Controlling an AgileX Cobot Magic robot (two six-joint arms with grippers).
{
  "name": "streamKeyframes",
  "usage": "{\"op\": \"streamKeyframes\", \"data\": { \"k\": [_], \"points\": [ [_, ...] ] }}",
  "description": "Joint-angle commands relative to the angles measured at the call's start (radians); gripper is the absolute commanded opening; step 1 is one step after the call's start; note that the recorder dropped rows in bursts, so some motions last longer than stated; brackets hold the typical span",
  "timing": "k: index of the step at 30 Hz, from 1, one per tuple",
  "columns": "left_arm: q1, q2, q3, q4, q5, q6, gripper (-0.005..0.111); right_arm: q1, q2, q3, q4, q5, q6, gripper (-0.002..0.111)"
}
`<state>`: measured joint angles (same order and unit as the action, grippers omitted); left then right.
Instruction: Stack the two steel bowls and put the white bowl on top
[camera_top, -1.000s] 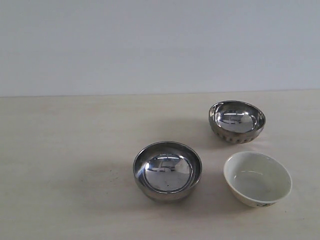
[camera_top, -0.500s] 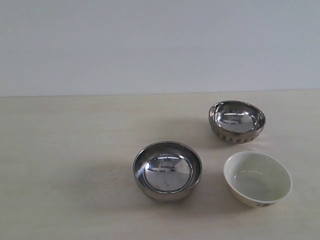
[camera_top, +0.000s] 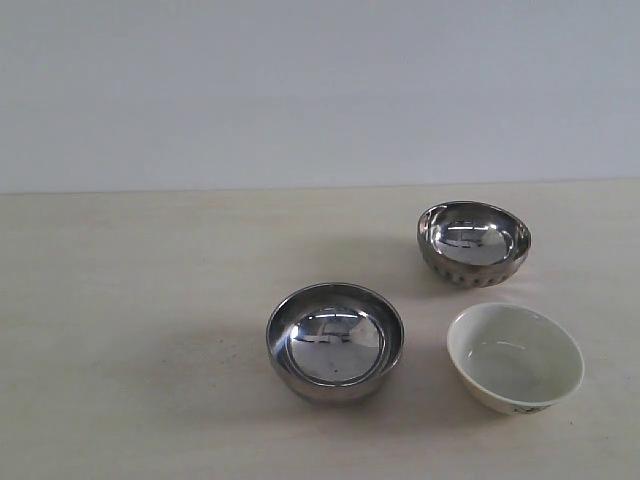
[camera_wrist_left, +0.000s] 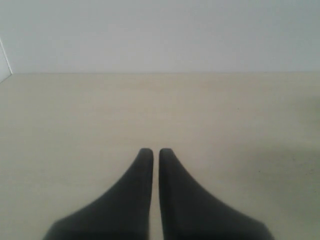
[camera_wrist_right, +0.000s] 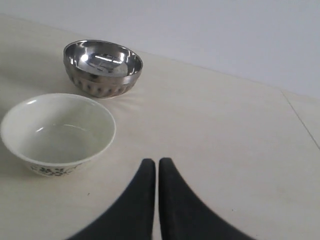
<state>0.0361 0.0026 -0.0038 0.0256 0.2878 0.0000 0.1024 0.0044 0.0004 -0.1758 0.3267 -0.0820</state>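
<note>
Over table (camera_wrist_left: 75, 115), left tool (camera_wrist_left: 152, 151) closed, empty; right tool (camera_wrist_right: 152, 161) likewise, near white bowl (camera_wrist_right: 58, 131)

A pale wood-grain table (camera_top: 120, 300) runs back to a plain wall (camera_top: 300, 90), apparently light grey-white.

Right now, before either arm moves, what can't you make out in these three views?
Exterior view: both arms are out of frame; the dark mark on the white bowl is too small to read.
Left wrist view: no bowl is in frame, only the shut left gripper over the table.
Right wrist view: the smooth steel bowl lies out of frame.
</note>
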Motion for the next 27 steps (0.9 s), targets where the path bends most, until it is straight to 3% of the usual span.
{"op": "streamKeyframes", "data": {
  "k": [1,7,12,21,27],
  "points": [
    [0.003,-0.003,0.004,-0.008,-0.004,-0.008,0.004,-0.003,-0.004,0.000,-0.022,-0.050,-0.011,0.000],
    [0.003,-0.003,0.004,-0.008,-0.004,-0.008,0.004,-0.003,-0.004,0.000,-0.018,-0.060,-0.011,0.000],
    [0.003,-0.003,0.004,-0.008,-0.004,-0.008,0.004,-0.003,-0.004,0.000,-0.010,-0.419,0.102,0.000],
    [0.003,-0.003,0.004,-0.008,-0.004,-0.008,0.004,-0.003,-0.004,0.000,0.010,-0.857,0.406,0.000],
    [0.003,-0.003,0.004,-0.008,-0.004,-0.008,0.004,-0.003,-0.004,-0.052,0.011,-0.835,0.404,0.000]
  ]
}}
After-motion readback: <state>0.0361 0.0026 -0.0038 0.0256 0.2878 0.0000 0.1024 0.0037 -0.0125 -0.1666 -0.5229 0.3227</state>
